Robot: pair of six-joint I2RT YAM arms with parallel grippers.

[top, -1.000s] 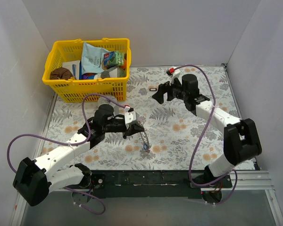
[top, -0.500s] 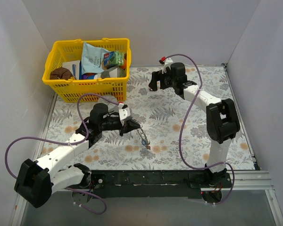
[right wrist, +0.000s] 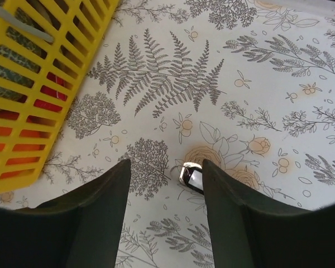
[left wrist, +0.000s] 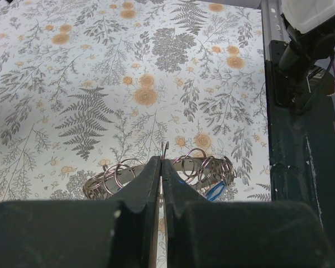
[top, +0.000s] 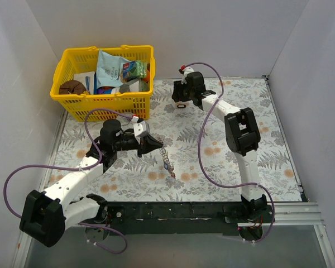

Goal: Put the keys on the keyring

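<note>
The left gripper (left wrist: 161, 163), clenched on the keyring (left wrist: 211, 167), holds it ready for threading; the right gripper (right wrist: 166, 176), jaws apart, hovers above a key (right wrist: 192, 177), apparently poised to pinch it.

The basket (top: 103, 84) stood in the far left corner of the table (top: 223, 167), with packets piled in it. Just right of it, the right gripper (right wrist: 166, 166) hung over a small item (right wrist: 191, 176), possibly a key, which lay below its fingers without touching them. Nearer and to the left, the keyring (left wrist: 204, 167) ran from the left gripper (top: 158, 146) toward the near edge.
</note>
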